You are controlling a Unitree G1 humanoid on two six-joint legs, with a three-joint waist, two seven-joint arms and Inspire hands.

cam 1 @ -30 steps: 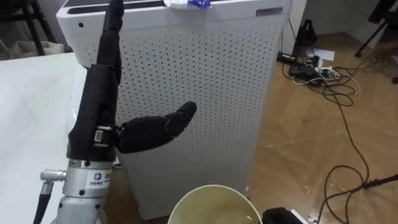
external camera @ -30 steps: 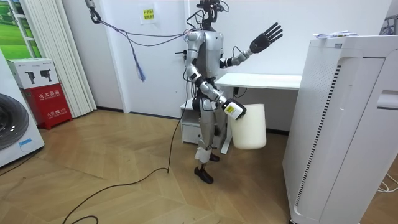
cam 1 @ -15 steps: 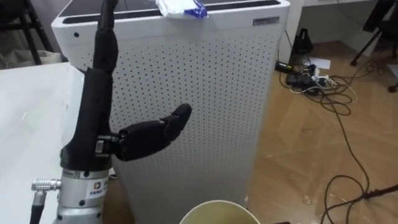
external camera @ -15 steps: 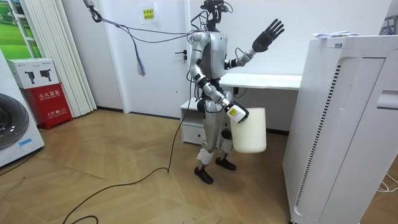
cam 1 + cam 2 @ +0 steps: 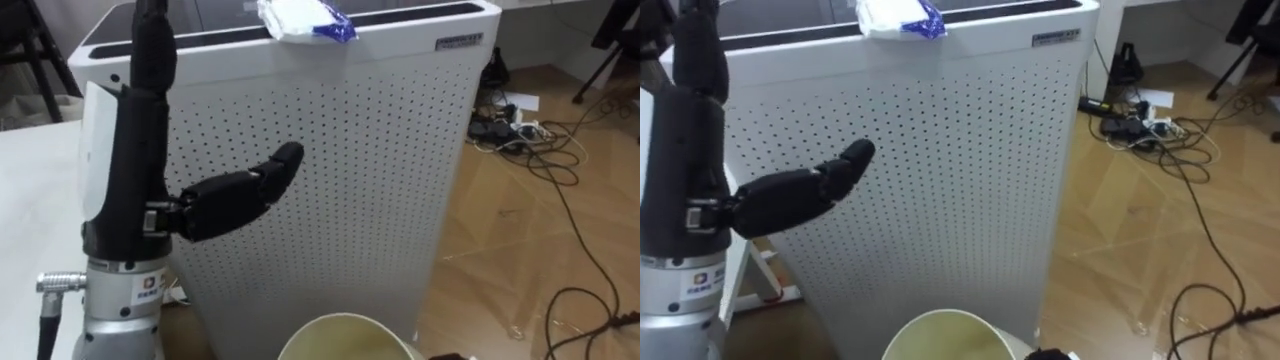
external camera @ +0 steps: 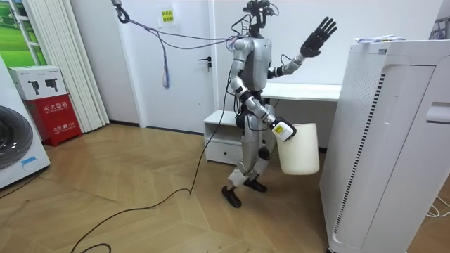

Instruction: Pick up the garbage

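Judging progress: pick not begun. Garbage, crumpled white-blue wrapper, lies untouched on top of perforated white cabinet. Left hand raised before cabinet, fingers straight, thumb out, empty. Right hand at bin; grip closed on it. Remaining: reach, grasp wrapper, drop into bin.

A home-style robot test room held a washing machine, a white desk and loose cables across its wood floor.
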